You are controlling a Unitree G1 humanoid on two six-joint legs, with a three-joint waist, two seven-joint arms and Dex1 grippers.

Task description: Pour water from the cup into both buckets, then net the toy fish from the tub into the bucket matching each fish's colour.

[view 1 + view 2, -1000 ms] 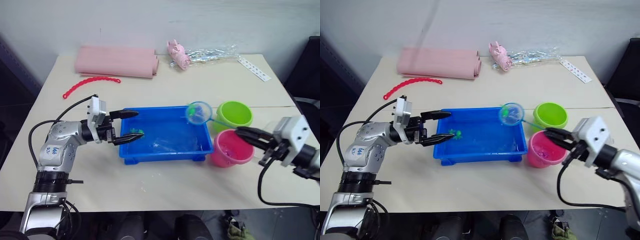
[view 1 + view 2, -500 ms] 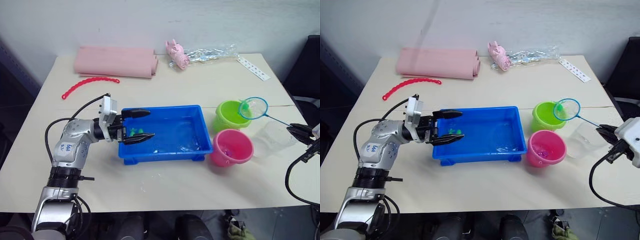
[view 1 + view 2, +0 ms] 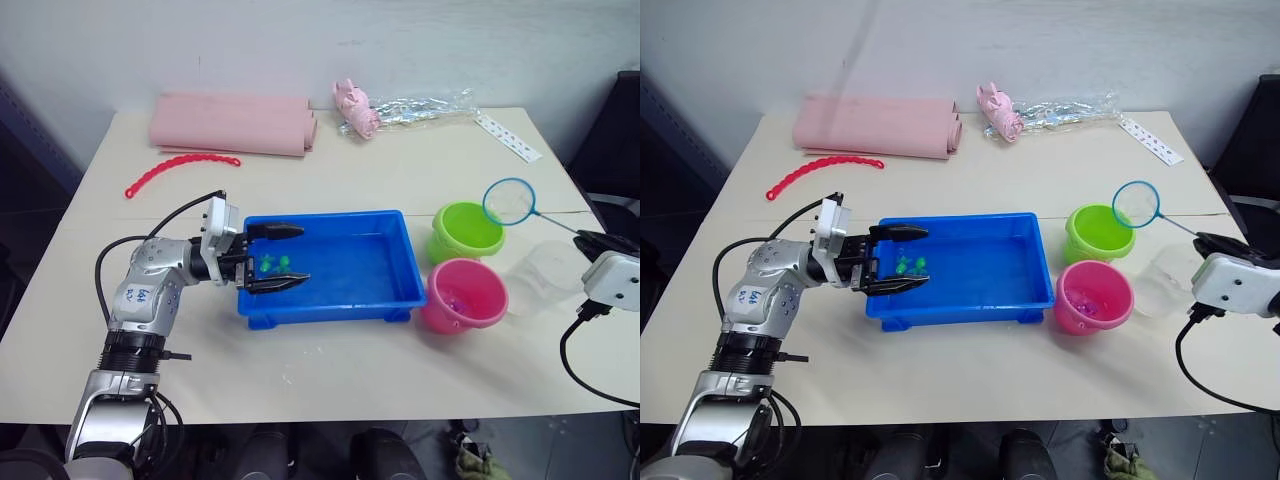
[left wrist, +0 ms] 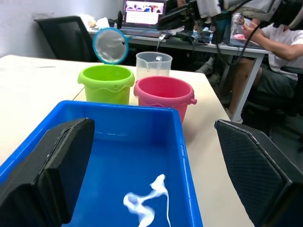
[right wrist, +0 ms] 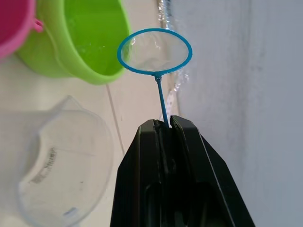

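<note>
The shallow rectangular bright blue plastic tub is seen near the front middle of the pale table; a few tiny green toy fish lie in its left end. The left gripper is held over that left end with its two black fingers spread wide, both well above the tub, nothing between them; the green fish sit lower down in the tub.

Just right of the tub the round hot pink plastic bucket stands at the front; the round lime green plastic bucket stands directly behind it, the two close together. The clear frosted plastic measuring cup stands upright just right of the pink bucket.

The right gripper is closed on the thin handle of the small round blue-rimmed hoop net; the hoop is raised in the air beside the far right edge of the green bucket; its mesh appears empty.

Along the back of the table a rolled pink cloth, a red beaded chain, a small pink toy beside crinkled clear plastic wrap, and a white strip are laid.
</note>
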